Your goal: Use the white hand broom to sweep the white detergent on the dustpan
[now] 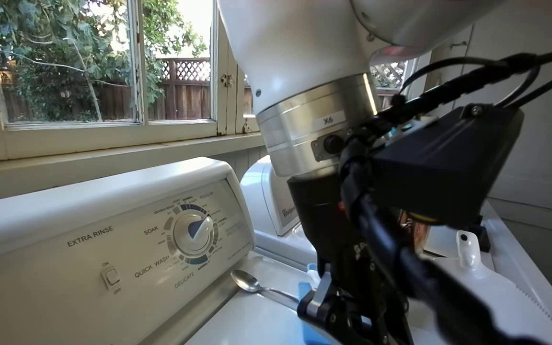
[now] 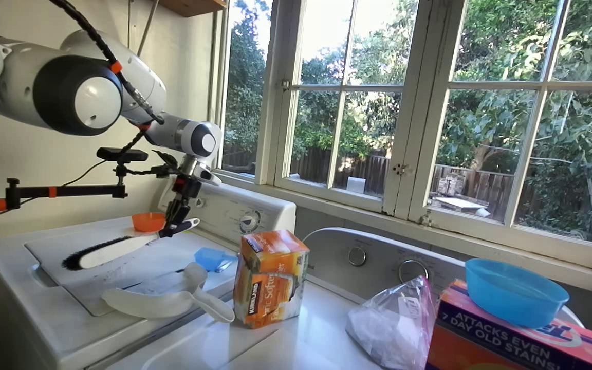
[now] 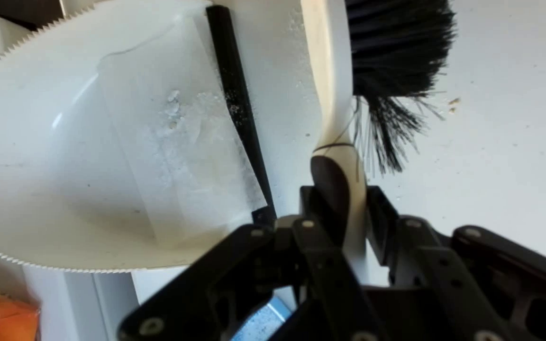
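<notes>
My gripper (image 3: 341, 208) is shut on the white hand broom (image 3: 331, 66) at its handle, with a finger on each side. The broom's black bristles point away from the dustpan in the wrist view. The broom (image 2: 118, 252) lies low over the washer lid; I cannot tell if the bristles touch it. The white dustpan (image 3: 55, 199) is beside the broom, its black lip edge facing it. It also shows in both exterior views (image 2: 147, 304) (image 1: 501, 297). Some white detergent (image 3: 173, 106) lies on the dustpan. Fine grains (image 3: 296, 23) lie on the lid between dustpan and broom.
A blue container (image 2: 208, 258) and a spoon (image 1: 246, 280) lie near the control panel. An orange bowl (image 2: 148, 222) stands behind the broom. A fabric softener box (image 2: 270, 280), a plastic bag (image 2: 391, 329) and a detergent box (image 2: 481, 329) with a blue bowl (image 2: 514, 293) stand farther right.
</notes>
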{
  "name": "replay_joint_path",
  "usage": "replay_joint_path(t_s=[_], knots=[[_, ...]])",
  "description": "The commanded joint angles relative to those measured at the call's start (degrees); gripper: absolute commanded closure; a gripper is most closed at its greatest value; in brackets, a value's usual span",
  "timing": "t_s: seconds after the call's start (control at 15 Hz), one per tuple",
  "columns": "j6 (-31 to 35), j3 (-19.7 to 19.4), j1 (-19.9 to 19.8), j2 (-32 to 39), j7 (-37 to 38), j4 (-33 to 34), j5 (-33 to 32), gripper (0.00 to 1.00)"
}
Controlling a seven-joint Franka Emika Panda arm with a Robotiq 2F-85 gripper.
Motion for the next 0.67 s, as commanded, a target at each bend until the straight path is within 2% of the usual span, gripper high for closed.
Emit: replay_joint_path(t_s=[0.0,0.6], knots=[[-3.4,-1.9,2.0,4.9,2.2,7.1,-0.4,0.93],[-7.1,-3.7,3.5,10.1,5.8,13.4,-1.2,0.93]])
